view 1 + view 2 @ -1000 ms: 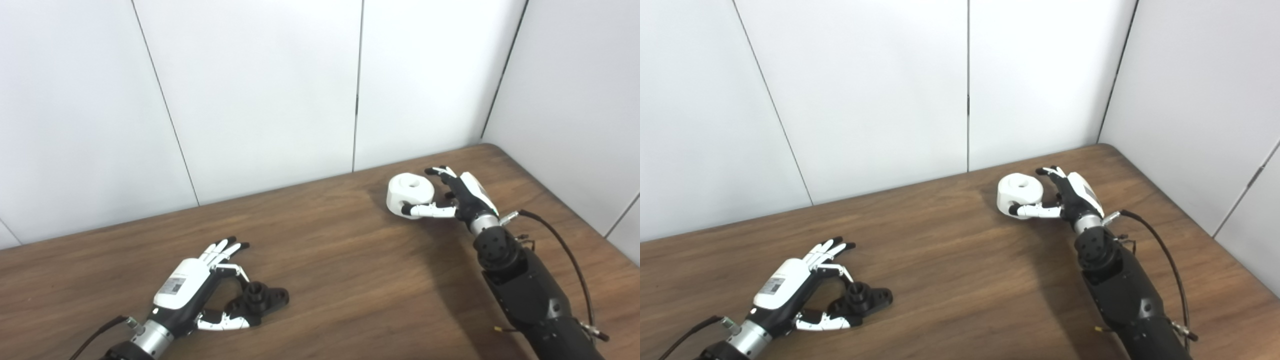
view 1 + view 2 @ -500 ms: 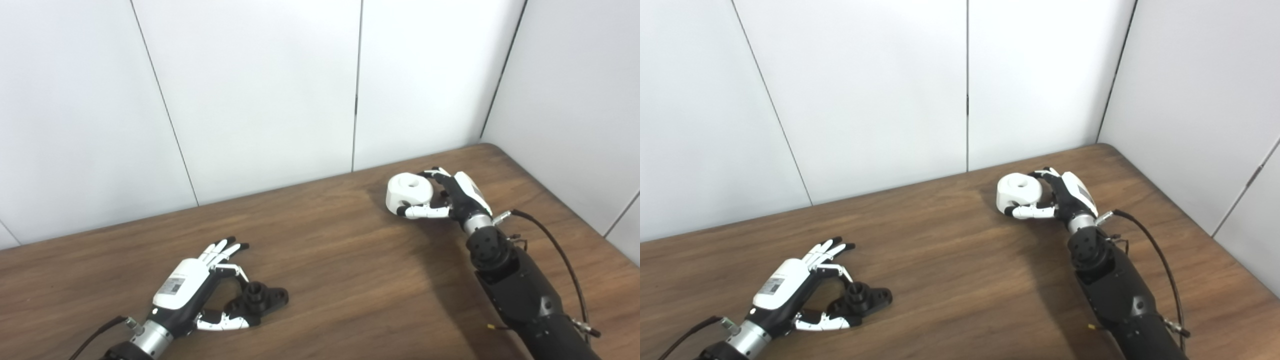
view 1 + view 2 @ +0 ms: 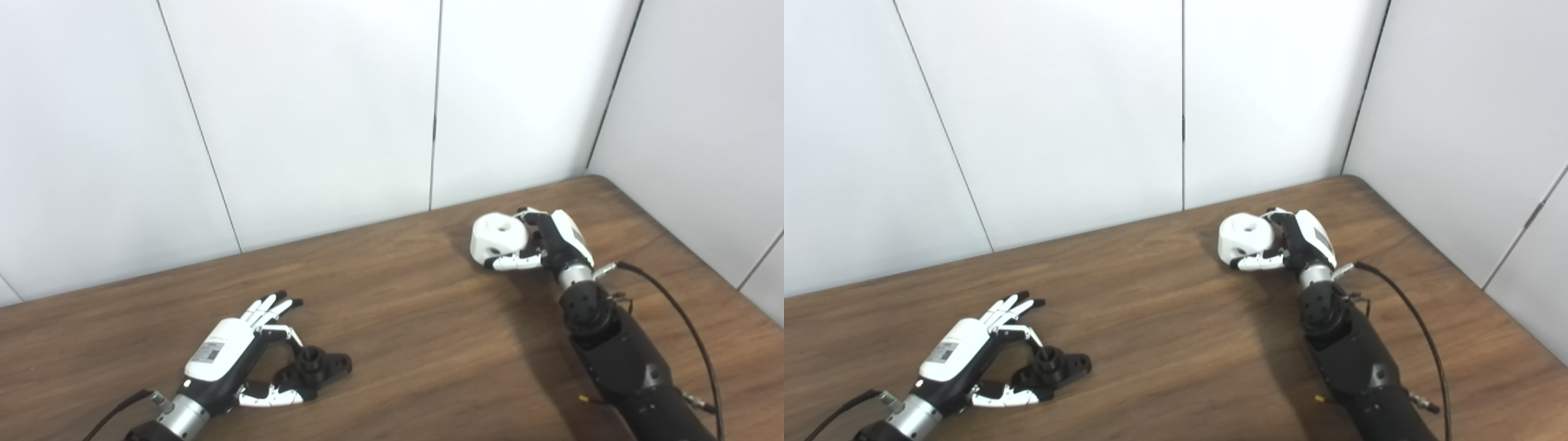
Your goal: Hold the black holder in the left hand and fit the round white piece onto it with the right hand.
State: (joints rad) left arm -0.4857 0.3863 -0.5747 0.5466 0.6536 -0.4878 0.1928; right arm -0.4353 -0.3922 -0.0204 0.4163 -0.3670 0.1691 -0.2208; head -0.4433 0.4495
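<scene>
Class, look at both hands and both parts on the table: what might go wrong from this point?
1. The right hand grips the round white piece from one side only; lifted, it may tip or slip.
2. The left hand holds the black holder with just the thumb and index finger, so it may slide.

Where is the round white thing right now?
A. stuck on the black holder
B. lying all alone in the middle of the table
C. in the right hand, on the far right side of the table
C: the right hand is closed around the round white piece, far from the black holder by the left hand.
</scene>
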